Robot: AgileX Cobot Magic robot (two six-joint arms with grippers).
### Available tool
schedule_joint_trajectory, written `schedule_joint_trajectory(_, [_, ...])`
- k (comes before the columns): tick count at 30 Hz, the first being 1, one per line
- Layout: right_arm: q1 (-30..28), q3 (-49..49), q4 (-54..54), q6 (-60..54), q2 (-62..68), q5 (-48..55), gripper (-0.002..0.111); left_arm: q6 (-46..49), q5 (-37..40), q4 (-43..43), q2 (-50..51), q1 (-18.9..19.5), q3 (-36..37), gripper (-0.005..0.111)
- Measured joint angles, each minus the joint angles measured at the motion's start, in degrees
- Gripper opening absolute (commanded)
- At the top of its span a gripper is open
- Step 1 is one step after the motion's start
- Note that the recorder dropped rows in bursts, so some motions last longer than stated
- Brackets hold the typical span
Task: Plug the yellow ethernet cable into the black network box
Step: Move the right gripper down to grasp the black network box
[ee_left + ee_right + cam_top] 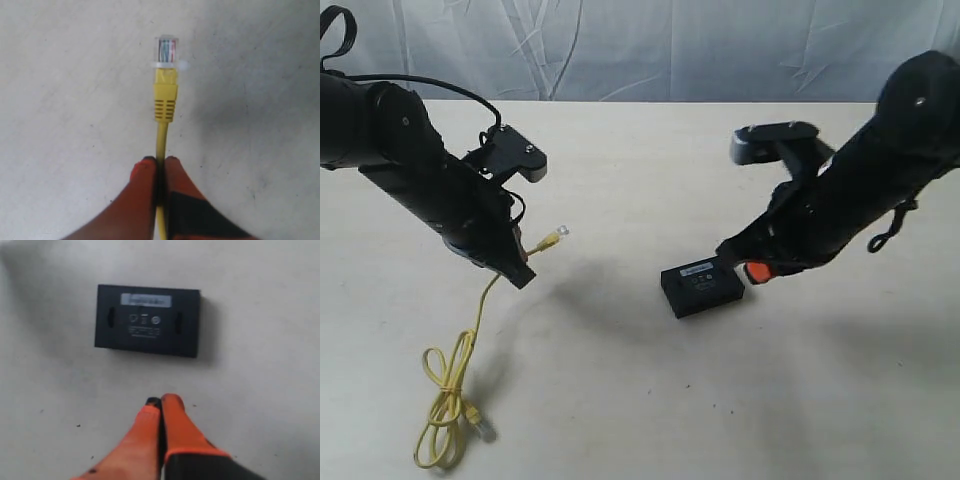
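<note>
L gripper (159, 161) pinches yellow cable (165, 97) behind plug (166, 50); R gripper (161, 401) closed empty, black box (147, 322) ahead.

Matt black network box (147, 322), seemingly plastic

I see left gripper (159, 162) pinched tight on yellow ethernet cable (162, 137), orange fingertips (144, 170) pressed either side of cord. Clear plug (167, 50) sticks out past fingertips, centre frame, coloured wires visible inside, ribbed yellow boot behind it. Pale scuffed tabletop (60, 100) fills background.
</note>
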Motion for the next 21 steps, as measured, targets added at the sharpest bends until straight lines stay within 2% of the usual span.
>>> schedule_joint_trajectory(11, [9.95,-0.40,0.12,0.96,11.08,-5.87,-0.001,-0.87,-0.37,0.07,0.00,0.00,0.00,0.000])
schedule_joint_trajectory(21, [10.99,-0.40,4.69,2.49,14.65,-13.91,-0.001,-0.87,-0.89,0.07,0.00,0.00,0.00,0.000])
